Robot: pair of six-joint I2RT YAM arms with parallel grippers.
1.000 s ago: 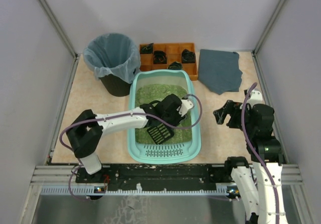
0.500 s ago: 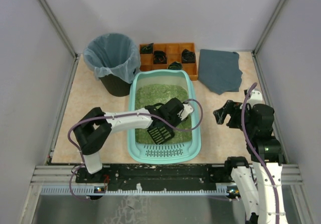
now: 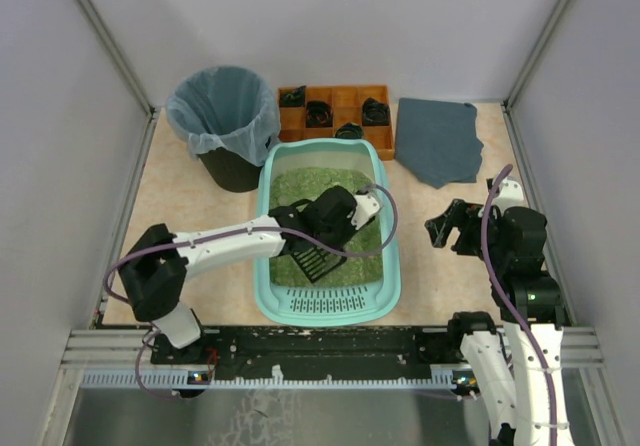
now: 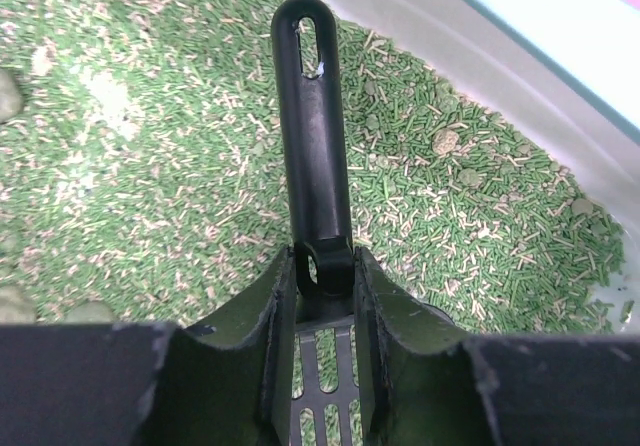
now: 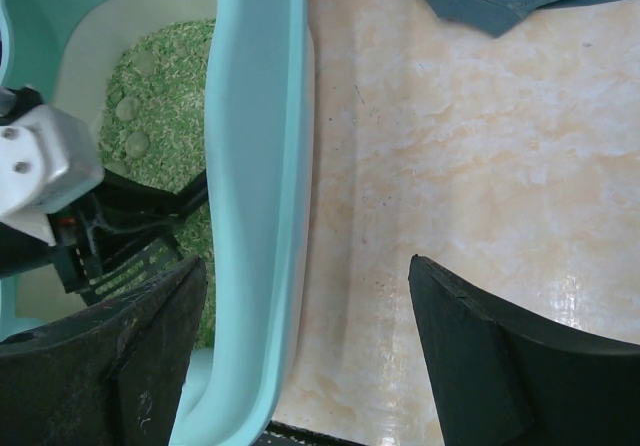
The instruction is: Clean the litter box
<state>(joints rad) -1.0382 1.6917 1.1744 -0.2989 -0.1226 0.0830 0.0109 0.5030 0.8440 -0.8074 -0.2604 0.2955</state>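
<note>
Litter box (image 3: 325, 306) sits mid-tabletop, slotted lip toward the near edge, green litter (image 4: 150, 166) inside. Left gripper (image 4: 325, 266) is down inside the box over the litter's near half. Its jaws are pinched on the handle of a black slotted scoop (image 4: 315, 136), and the handle's looped end reaches out past the fingertips. Right gripper (image 5: 308, 276) hangs over bare tabletop (image 5: 480, 166) just outside the box's right wall, jaws spread wide, holding nothing. That wall runs beneath one finger.
</note>
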